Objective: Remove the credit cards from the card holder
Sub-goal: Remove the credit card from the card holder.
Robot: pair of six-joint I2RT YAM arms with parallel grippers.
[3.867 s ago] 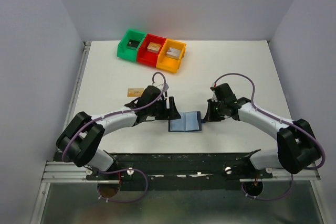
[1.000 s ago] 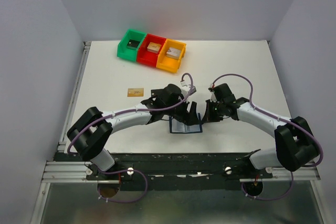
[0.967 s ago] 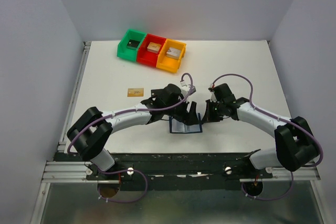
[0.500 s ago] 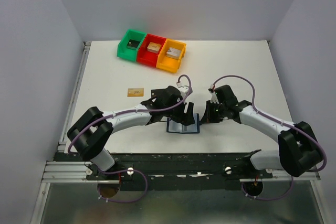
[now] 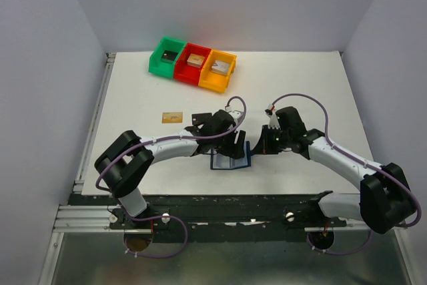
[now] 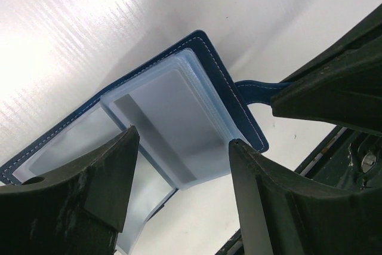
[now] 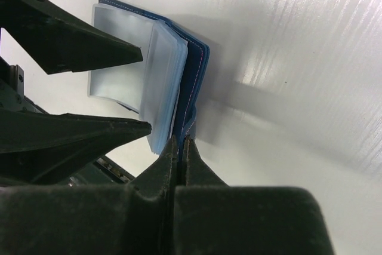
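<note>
The card holder (image 5: 229,159), dark navy with pale blue pockets, lies open on the table between the arms. My right gripper (image 5: 261,146) is shut on its right cover edge and snap tab (image 7: 190,117), holding that side tilted up. My left gripper (image 5: 235,146) is open, its fingers straddling the fanned pockets (image 6: 173,117) without gripping them. One tan-gold credit card (image 5: 172,117) lies flat on the table, behind my left arm. No other cards can be made out in the translucent pockets (image 7: 131,46).
Green (image 5: 167,56), red (image 5: 193,63) and orange (image 5: 219,70) bins stand in a row at the back, each with a small block inside. The table's near edge and the black mounting rail (image 5: 233,201) lie just below the card holder.
My left gripper has moved right from beside the card holder to over its pockets. The card holder has slid slightly left, and my right gripper has kept hold of its right edge.
</note>
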